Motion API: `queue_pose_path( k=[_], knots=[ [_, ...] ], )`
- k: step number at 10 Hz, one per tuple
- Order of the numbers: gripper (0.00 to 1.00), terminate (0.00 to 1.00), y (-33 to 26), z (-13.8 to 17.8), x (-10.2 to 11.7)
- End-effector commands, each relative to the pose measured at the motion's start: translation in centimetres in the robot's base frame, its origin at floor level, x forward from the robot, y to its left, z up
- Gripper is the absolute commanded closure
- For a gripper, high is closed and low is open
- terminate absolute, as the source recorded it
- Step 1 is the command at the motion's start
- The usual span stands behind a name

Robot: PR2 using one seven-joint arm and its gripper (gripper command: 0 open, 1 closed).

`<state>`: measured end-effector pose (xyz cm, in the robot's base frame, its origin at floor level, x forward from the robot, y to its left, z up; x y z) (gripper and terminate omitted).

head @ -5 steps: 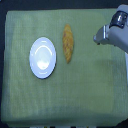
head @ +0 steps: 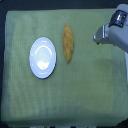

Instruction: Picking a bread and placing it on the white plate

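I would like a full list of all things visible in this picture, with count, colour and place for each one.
white plate: one, glossy white, empty, on the cloth toward the exterior view's left.
bread: one, golden-orange-brown, lying lengthwise on the cloth just to the exterior view's right of the plate, apart from it.
cloth: one, pale yellow-green, covering most of the view.
dark surface: black, showing around the cloth's edges.
arm: one, white-grey with a dark band, entering from the exterior view's upper right.
gripper: one, grey, pointing toward the bread, not touching it; too blurred to tell whether open or shut.
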<state>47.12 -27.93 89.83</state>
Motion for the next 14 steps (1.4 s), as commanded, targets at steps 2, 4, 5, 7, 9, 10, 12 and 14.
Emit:
queue_pose_path(
  k=[2, 4, 5, 7, 9, 10, 12, 14],
  knots=[
    [0.0, 0.0, 2.3, -0.2, 3.2],
    [0.0, 0.0, 5.1, -0.7, 5.5],
    [0.0, 0.0, 6.8, -1.1, 6.6],
    [0.0, 0.0, 10.3, -1.9, 9.0],
    [0.0, 0.0, 14.1, -3.2, 10.0],
    [0.0, 0.0, 16.6, -4.2, 10.3],
    [0.0, 0.0, 20.3, -5.8, 10.8],
    [0.0, 0.0, 22.6, -7.6, 10.3]
  ],
)
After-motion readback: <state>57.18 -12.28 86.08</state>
